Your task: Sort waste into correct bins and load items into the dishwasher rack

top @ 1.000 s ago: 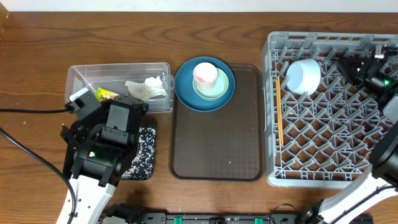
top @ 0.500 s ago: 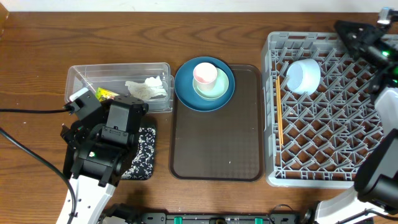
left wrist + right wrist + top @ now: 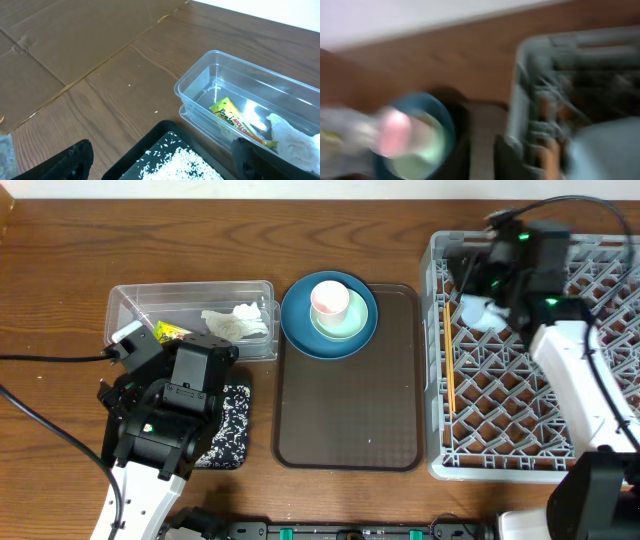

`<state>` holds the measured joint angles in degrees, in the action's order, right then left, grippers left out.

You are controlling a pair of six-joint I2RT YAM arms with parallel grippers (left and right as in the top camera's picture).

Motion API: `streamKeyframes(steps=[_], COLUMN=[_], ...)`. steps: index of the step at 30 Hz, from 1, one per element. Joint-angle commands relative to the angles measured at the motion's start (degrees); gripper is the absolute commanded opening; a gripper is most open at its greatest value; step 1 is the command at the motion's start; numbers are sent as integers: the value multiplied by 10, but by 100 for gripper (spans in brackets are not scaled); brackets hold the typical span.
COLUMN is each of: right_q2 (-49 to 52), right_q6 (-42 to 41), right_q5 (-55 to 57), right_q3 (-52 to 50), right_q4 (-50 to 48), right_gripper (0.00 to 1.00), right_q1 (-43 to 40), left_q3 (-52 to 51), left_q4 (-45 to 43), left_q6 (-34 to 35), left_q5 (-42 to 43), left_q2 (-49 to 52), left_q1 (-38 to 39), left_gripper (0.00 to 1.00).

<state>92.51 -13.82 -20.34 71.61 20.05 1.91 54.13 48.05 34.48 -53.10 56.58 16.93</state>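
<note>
Overhead, a wooden table (image 3: 60, 280) is seen, with the grey dishwasher rack (image 3: 520, 465) set at its right side and a brown serving tray (image 3: 350, 410) placed just beside it at the centre. A clear tub (image 3: 125, 305) is found at the left, and a black tray (image 3: 232, 430) is largely covered by the left arm in front of it. A dark blue plate (image 3: 295, 325) is laid on the far end of the serving tray; a pale green bowl (image 3: 345, 328) is stacked on it and a pink cup (image 3: 330, 300) is stood in the bowl. A pale blue bowl (image 3: 482, 315) is lodged in the rack's far left corner, partly hidden under the right gripper (image 3: 485, 280), whose grip cannot be told because the wrist view is blurred. The chopsticks (image 3: 449, 370) are laid along the rack's left edge. A tissue (image 3: 238, 322) and a wrapper (image 3: 170, 332) are held in the tub. Rice grains (image 3: 190, 162) are scattered in the black tray, above which the left gripper (image 3: 167, 160) is spread wide with nothing held.
</note>
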Motion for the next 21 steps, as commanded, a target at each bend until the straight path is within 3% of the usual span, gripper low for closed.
streamKeyframes(steps=[1, 5, 21], right_q2=[14, 15, 46], right_q6=[163, 163, 141], right_q5=[226, 324, 309], right_q3=[0, 0, 7], right_q4=[47, 81, 169], right_gripper=[1, 1, 1], right_q1=[28, 26, -80], left_q3=[9, 9, 9], left_q4=[1, 1, 1], left_q6=[-3, -3, -3], left_q5=[-14, -14, -14], left_q2=[0, 0, 0], left_q1=[-2, -2, -2], left_gripper=[91, 91, 91])
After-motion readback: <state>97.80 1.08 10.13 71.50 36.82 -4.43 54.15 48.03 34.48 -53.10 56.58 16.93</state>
